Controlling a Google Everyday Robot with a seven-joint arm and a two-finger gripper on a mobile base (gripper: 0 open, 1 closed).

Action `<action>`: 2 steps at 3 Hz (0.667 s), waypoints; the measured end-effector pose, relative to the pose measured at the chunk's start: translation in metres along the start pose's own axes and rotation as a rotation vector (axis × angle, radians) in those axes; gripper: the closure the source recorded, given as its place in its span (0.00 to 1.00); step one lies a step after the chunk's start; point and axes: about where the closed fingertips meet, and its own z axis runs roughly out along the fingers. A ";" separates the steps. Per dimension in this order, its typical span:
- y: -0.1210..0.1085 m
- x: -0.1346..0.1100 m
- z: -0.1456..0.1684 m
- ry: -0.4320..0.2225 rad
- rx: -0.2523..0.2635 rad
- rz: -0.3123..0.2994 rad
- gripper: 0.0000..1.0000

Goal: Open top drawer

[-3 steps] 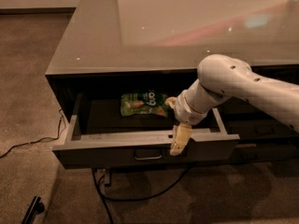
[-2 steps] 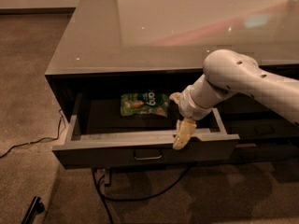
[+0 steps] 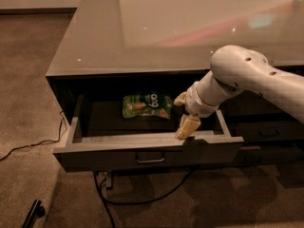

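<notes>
Wide, shallow dark grey top drawer point(image 3: 95, 158) stood well out, front panel just below pale tan gripper point(image 3: 186, 127). Gripper sat at panel's top edge, right of small metal loop handle point(image 3: 150, 158); fingers were apart, holding nothing. Green snack bag point(image 3: 146, 106) lay inside, left of gripper. Judged: drawer already open; next move, close the empty fingers.

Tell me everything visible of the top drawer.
The top drawer is dark grey, wide and shallow, with a flat front and a small metal loop handle at its centre. It stands pulled well out. A green snack bag lies flat inside toward the back. The end effector hangs over the front rim's right part, apparently touching it.
</notes>
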 end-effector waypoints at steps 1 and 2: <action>-0.003 0.001 -0.001 -0.002 0.008 0.001 0.50; -0.005 0.002 0.001 -0.003 0.011 0.004 0.74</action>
